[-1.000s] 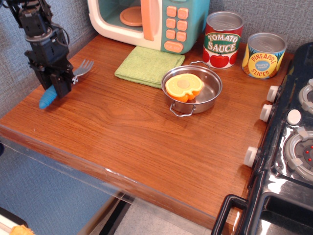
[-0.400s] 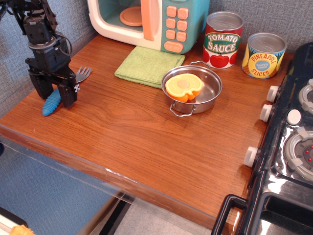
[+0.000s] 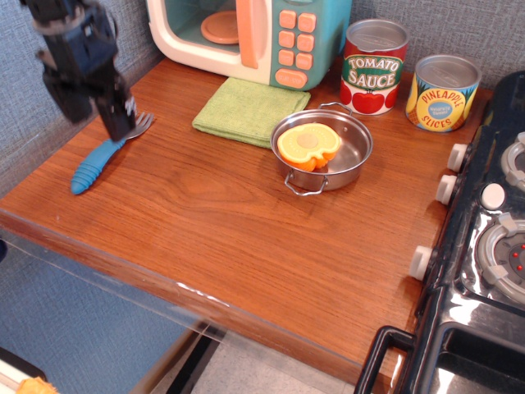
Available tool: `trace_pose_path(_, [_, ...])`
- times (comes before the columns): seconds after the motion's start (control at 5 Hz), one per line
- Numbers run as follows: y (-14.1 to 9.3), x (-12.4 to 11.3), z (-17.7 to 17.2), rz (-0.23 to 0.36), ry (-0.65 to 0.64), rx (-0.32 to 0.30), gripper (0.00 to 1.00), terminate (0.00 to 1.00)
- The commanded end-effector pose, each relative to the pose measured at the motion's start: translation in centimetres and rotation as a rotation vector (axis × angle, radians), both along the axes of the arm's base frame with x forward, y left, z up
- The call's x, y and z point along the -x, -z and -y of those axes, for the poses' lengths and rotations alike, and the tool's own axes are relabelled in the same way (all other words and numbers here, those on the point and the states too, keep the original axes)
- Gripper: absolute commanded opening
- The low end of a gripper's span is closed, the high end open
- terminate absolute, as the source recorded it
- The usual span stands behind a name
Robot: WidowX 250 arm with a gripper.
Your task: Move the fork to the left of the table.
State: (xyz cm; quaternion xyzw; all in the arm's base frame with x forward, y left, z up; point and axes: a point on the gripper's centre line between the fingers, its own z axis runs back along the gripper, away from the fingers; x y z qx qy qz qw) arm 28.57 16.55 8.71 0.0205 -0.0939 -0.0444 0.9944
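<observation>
The fork (image 3: 98, 161) lies flat on the reddish-brown table (image 3: 221, 222) near its left edge, with its ribbed blue handle pointing to the front left and its silver head toward the back right. My black gripper (image 3: 94, 111) hangs above the fork's head end, lifted clear of it. Its fingers (image 3: 116, 115) are spread apart and hold nothing. The near finger covers part of the silver head.
A green cloth (image 3: 250, 108) lies behind a small steel pan (image 3: 322, 148) holding an orange toy piece (image 3: 308, 145). A toy microwave (image 3: 250, 37), a tomato sauce can (image 3: 373, 67) and a pineapple can (image 3: 443, 92) stand at the back. A black toy stove (image 3: 484, 246) fills the right.
The gripper let go of the fork's handle, opened and rose up and back. The fork now lies free on the table.
</observation>
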Motion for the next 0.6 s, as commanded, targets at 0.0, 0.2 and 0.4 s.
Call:
trace_pose_path(0.0, [-1.72,1.10,0.69,-0.026,-0.007,0.014,1.00,0.00])
trace_pose_path(0.2, [-1.72,1.10,0.69,-0.026,-0.007,0.014,1.00,0.00])
trace_pose_path(0.4, [-1.72,1.10,0.69,-0.026,-0.007,0.014,1.00,1.00])
